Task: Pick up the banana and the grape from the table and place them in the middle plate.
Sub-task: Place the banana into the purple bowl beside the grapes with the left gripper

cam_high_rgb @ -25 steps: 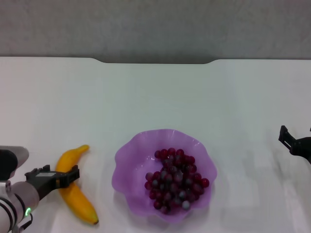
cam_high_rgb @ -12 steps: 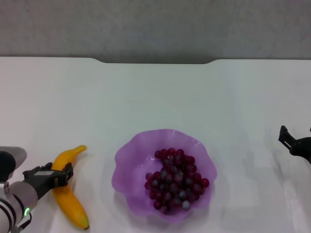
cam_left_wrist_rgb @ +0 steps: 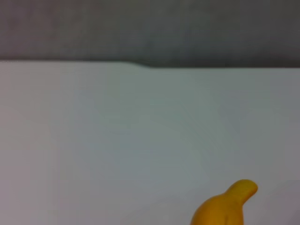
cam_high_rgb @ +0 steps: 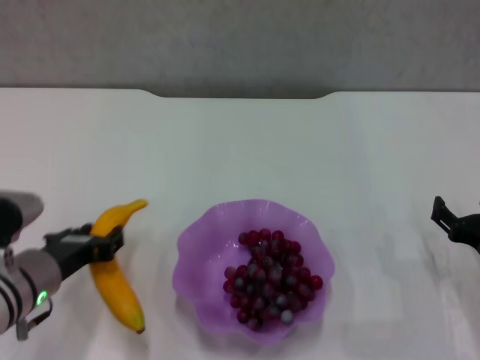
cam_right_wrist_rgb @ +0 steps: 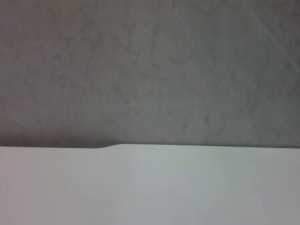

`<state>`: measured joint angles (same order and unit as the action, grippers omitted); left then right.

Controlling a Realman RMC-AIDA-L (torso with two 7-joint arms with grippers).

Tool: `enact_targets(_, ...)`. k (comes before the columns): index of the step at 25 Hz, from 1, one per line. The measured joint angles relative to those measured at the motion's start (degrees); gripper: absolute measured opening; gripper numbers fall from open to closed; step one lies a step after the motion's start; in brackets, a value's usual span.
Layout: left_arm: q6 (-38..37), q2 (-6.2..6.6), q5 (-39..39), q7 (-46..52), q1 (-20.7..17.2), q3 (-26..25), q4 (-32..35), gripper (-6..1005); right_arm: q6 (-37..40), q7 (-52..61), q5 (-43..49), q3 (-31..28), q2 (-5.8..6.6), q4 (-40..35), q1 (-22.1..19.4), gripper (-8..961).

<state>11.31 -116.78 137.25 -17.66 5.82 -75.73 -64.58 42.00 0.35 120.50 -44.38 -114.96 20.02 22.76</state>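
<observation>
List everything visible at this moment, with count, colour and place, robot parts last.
banana: one, yellow-orange, left of the plate, held by the left gripper.
grape: one bunch, dark red-purple, inside the plate.
middle plate: one, translucent purple, near centre of the table.
table: one, white, notched far edge.
wall: grey, behind the table.
left gripper: black fingers shut on the banana's upper part.
right gripper: black, at the right edge, idle.

You saw a yellow-orange banana (cam_high_rgb: 114,271), dark red-purple grapes (cam_high_rgb: 270,278), a translucent purple plate (cam_high_rgb: 196,247) and a plain white table (cam_high_rgb: 240,150).
</observation>
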Motion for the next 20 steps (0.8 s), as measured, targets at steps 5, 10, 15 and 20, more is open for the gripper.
enact_targets(5, 9.86, -0.17, -4.17, -4.45, -1.04, -0.55, -9.52, 563, -0.03, 0.00, -0.01, 0.00, 0.00, -0.08, -0.03, 880)
enact_targets(10, 14.50, -0.33, -13.79, -11.38, 1.56, 0.29, -11.12, 580, -0.02, 0.00, 0.00, 0.00, 0.00, -0.09, 0.12, 880)
enact_targets(15, 8.77, -0.60, -17.90, -14.67, 3.94, 4.54, -8.37, 597, 0.01, 0.00, 0.12, 0.00, 0.00, 0.36, 0.26, 880)
enact_targets(20, -2.53, -0.72, -18.21, -14.86, 5.79, 12.56, -4.37, 614, 0.01, 0.00, 0.70, -0.08, 0.00, 0.46, 0.30, 880)
